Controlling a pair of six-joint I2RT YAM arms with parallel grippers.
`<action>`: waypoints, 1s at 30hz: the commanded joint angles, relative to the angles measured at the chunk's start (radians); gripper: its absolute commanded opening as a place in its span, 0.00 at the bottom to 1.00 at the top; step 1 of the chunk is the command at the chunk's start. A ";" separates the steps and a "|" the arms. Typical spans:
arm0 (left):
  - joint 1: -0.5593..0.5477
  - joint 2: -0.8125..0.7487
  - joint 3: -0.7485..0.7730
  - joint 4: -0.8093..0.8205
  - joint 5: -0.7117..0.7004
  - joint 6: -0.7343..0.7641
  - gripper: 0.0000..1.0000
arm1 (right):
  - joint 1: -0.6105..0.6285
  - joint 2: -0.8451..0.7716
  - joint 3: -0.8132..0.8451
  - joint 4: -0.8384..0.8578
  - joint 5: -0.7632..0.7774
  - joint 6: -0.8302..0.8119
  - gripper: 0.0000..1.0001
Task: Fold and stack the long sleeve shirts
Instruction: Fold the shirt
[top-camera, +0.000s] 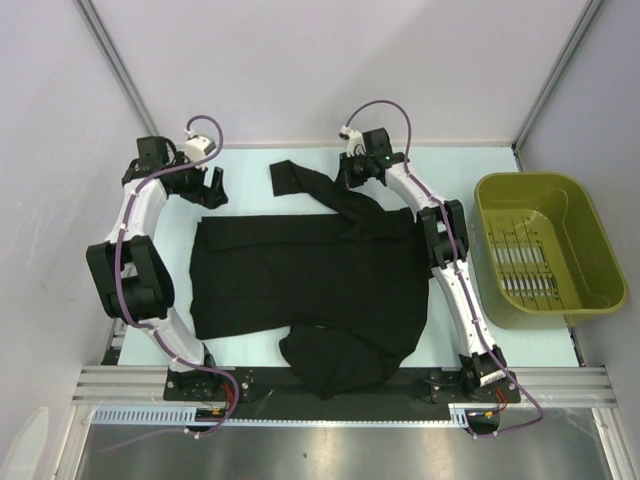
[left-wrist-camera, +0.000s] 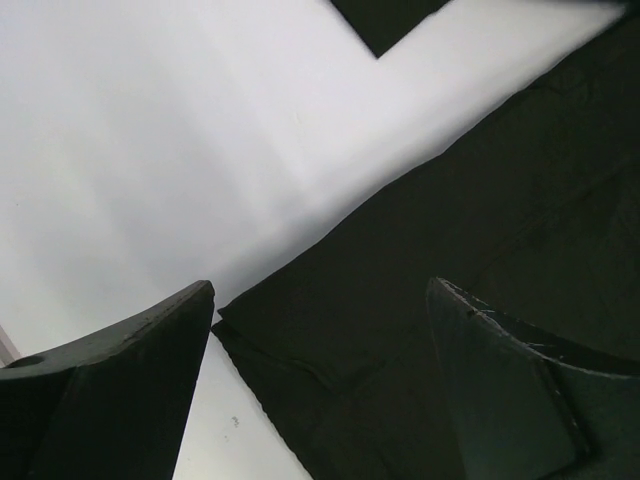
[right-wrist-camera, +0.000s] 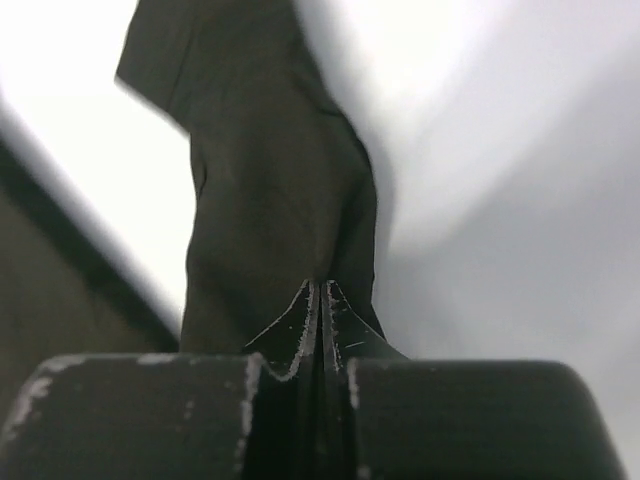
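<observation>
Top camera looks down on the whole table (top-camera: 250, 160) from its near edge. Wrist cameras sit close behind left claw (left-wrist-camera: 320, 288) and right claw (right-wrist-camera: 321, 292), facing the shirt (top-camera: 310, 270) it also shows.

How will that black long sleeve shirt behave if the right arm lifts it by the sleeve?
Probably floppy: the long sleeve shirt lies flat with bunched folds at its near hem, so it should drape and trail. It looks thin and light, so the right gripper, shut on the sleeve, likely holds it, though fabric may slip.
</observation>
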 joint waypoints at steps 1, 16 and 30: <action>-0.004 -0.038 0.054 -0.003 0.064 -0.050 0.91 | 0.052 -0.250 -0.117 -0.106 -0.093 -0.140 0.00; -0.022 -0.331 -0.323 0.015 0.154 0.132 0.94 | 0.114 -0.852 -0.944 -0.488 -0.033 -0.574 0.59; -0.027 -0.440 -0.434 0.087 0.145 0.002 0.99 | -0.026 -0.419 -0.516 -0.186 -0.033 0.039 0.70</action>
